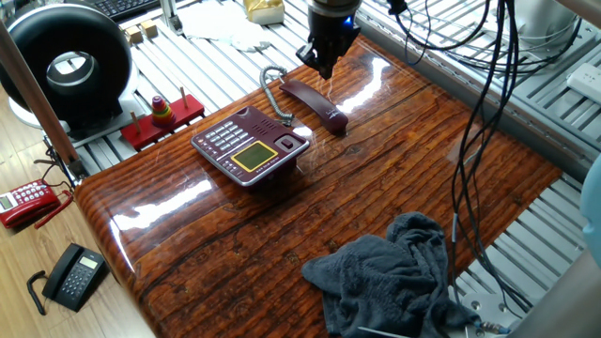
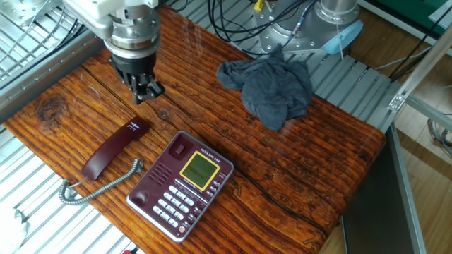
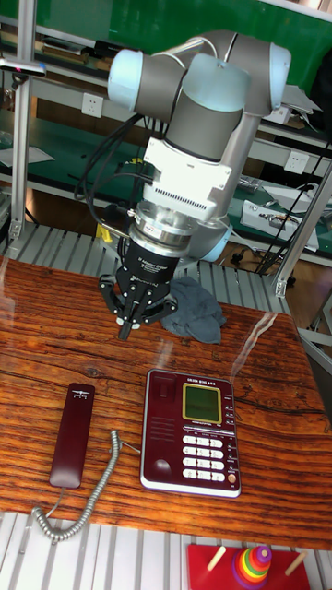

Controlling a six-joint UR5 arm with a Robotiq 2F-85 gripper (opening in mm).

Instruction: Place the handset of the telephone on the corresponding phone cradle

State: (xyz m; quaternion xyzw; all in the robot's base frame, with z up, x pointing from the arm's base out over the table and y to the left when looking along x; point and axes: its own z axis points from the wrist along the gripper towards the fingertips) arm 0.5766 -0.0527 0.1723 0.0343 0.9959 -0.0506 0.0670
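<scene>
The dark maroon handset (image 1: 315, 101) (image 2: 113, 149) (image 3: 71, 433) lies flat on the wooden table, beside the maroon telephone (image 1: 251, 144) (image 2: 181, 185) (image 3: 192, 431) and off it. Its grey coiled cord (image 2: 95, 187) (image 3: 88, 502) trails from one end. The phone cradle (image 2: 161, 169) (image 3: 164, 429) is the bare recessed strip on the side facing the handset. My gripper (image 1: 324, 68) (image 2: 145, 94) (image 3: 124, 329) hangs above the table just beyond the handset's far end. Its fingers are together and hold nothing.
A crumpled grey cloth (image 1: 394, 277) (image 2: 268, 88) lies on the table's other end. On the floor are a small red phone (image 1: 26, 202) and a black phone (image 1: 75, 274). A red ring-stacker toy (image 1: 161, 115) and a black round device (image 1: 70, 61) stand off the table. Cables (image 1: 479, 113) hang at the right.
</scene>
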